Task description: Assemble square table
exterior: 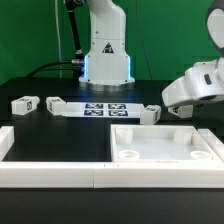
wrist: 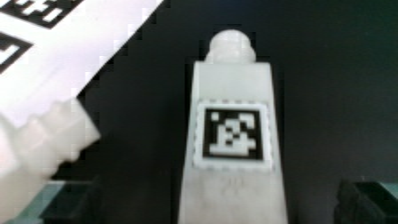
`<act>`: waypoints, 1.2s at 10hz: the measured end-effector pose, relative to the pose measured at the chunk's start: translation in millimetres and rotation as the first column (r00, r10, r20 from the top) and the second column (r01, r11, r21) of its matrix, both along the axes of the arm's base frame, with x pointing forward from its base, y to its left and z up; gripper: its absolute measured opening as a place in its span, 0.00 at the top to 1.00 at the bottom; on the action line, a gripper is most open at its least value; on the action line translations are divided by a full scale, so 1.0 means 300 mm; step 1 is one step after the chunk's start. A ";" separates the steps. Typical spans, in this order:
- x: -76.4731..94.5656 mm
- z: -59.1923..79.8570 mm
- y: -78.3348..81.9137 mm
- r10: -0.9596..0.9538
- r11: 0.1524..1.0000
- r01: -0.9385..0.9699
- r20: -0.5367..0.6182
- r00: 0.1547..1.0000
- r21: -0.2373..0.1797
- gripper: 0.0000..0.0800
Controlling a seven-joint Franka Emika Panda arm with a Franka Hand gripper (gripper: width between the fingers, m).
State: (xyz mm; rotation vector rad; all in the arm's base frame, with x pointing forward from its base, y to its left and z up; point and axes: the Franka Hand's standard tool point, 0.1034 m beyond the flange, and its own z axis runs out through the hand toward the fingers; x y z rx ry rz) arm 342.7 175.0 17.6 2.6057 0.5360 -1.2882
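The square table top [exterior: 165, 146], a white tray with a raised rim and corner sockets, lies at the front right of the exterior view. Two white leg blocks [exterior: 25, 103] [exterior: 55, 103] rest at the back left, and a third [exterior: 150, 112] lies beside the arm's hand. My gripper [exterior: 184, 104] hangs low behind the top's far right corner. In the wrist view a white leg [wrist: 231, 120] with a black-and-white tag lies lengthwise between my open gripper [wrist: 217, 206]. Its dark fingertips [wrist: 374, 200] stand apart from the leg on both sides.
The marker board [exterior: 105, 108] [wrist: 36, 25] lies flat in front of the robot base [exterior: 105, 60]. Long white border rails [exterior: 50, 152] run along the front left. Another white part [wrist: 45, 140] sits close beside the leg in the wrist view.
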 end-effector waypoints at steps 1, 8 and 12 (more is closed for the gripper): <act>-0.026 -0.008 -0.006 0.004 1.000 -0.004 -0.014 1.000 -0.006 0.19; -0.055 -0.020 -0.019 0.004 1.000 -0.004 -0.026 1.000 -0.011 0.64; -0.054 -0.020 -0.019 0.004 1.000 -0.004 -0.026 1.000 -0.011 0.64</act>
